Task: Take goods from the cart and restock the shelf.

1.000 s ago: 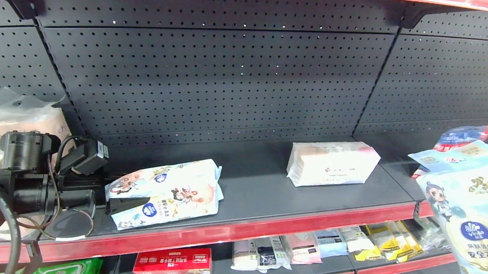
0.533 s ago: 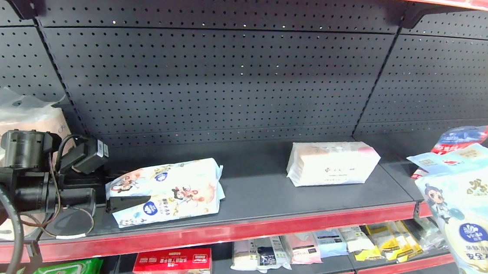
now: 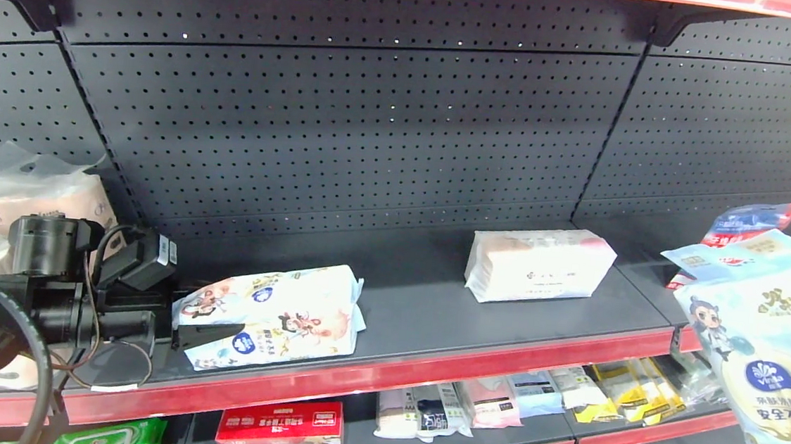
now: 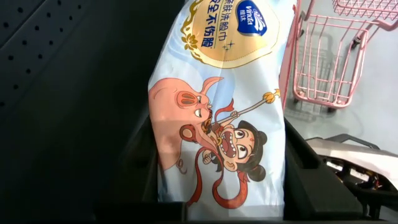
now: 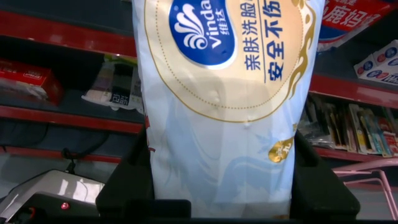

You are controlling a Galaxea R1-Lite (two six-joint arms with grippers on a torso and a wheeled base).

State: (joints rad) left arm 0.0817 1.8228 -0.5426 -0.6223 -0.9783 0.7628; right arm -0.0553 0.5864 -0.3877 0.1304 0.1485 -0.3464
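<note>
A cartoon-printed soft pack lies on the dark shelf toward its left front. My left gripper is shut on the pack's near end. In the left wrist view the pack runs between the two dark fingers of the left gripper. At the right edge a larger pale blue pack hangs in front of the shelf. My right gripper is shut on this pack, with a finger on each side.
A white and pink tissue pack lies mid-right on the shelf. Bagged toilet rolls sit at the far left, blue and red packs at the far right. Lower shelves hold small packs and a red box. A pink cart stands behind.
My left gripper and the cartoon pack have barely moved. The right pack has barely moved.
</note>
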